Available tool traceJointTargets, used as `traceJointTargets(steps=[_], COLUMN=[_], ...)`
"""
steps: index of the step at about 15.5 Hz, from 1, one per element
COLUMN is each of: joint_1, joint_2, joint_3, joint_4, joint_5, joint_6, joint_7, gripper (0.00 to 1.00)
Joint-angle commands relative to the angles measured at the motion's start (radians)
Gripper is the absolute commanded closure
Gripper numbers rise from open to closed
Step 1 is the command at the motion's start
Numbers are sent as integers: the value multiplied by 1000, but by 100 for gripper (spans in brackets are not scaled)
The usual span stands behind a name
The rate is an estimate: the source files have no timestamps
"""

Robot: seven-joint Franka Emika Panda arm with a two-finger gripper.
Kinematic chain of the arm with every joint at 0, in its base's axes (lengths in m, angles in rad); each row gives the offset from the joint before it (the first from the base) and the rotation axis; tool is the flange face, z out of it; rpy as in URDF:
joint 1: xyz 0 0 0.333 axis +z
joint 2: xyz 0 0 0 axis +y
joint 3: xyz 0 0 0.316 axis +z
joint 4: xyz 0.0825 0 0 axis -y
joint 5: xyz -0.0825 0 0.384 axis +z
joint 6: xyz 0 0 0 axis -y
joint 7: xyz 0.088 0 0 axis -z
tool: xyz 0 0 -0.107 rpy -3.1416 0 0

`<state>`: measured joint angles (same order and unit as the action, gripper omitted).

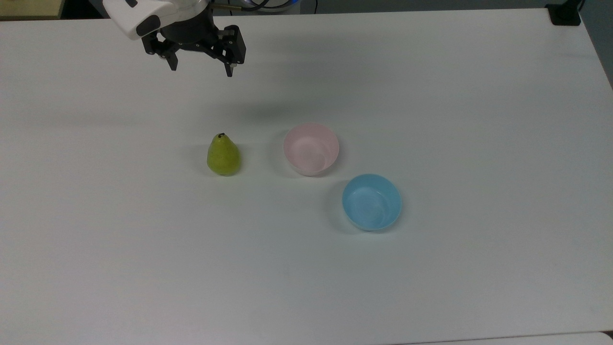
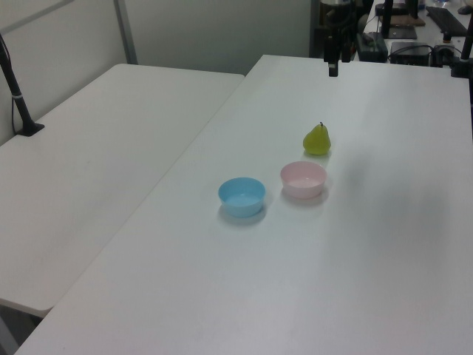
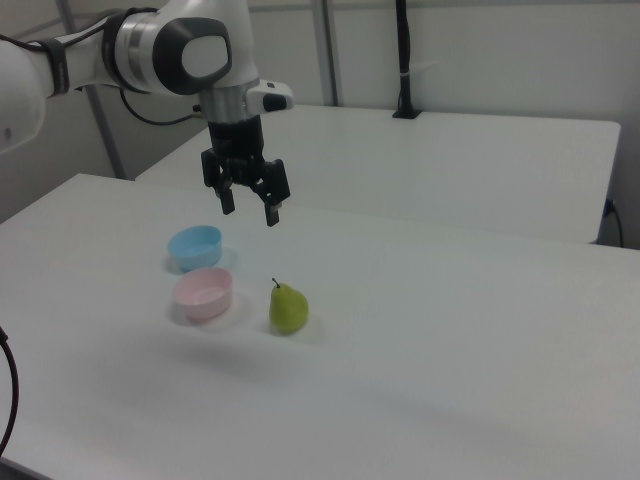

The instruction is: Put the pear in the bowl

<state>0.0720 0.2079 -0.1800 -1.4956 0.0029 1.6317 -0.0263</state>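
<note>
Pear [image 1: 223, 155] stands upright on the white counter [image 1: 431, 96], stem up, just beside the empty pink bowl [image 1: 311, 148] on the top view's left, while my gripper [image 1: 201, 67] hangs above the counter well apart from both, fingers spread and holding nothing.

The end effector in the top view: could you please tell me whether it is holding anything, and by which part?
Nothing is held: the end effector hangs open above the table, apart from the small yellow-green pear.
</note>
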Motion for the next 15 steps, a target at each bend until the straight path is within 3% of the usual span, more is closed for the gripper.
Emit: traceJointTargets(steps=[1, 15], joint_1=[3, -6], joint_2=[-13, -2], joint_3=[1, -1], joint_4=[-9, -12], joint_5=[-12, 2], joint_6=[-15, 3], joint_7=[11, -21], gripper=[0, 0])
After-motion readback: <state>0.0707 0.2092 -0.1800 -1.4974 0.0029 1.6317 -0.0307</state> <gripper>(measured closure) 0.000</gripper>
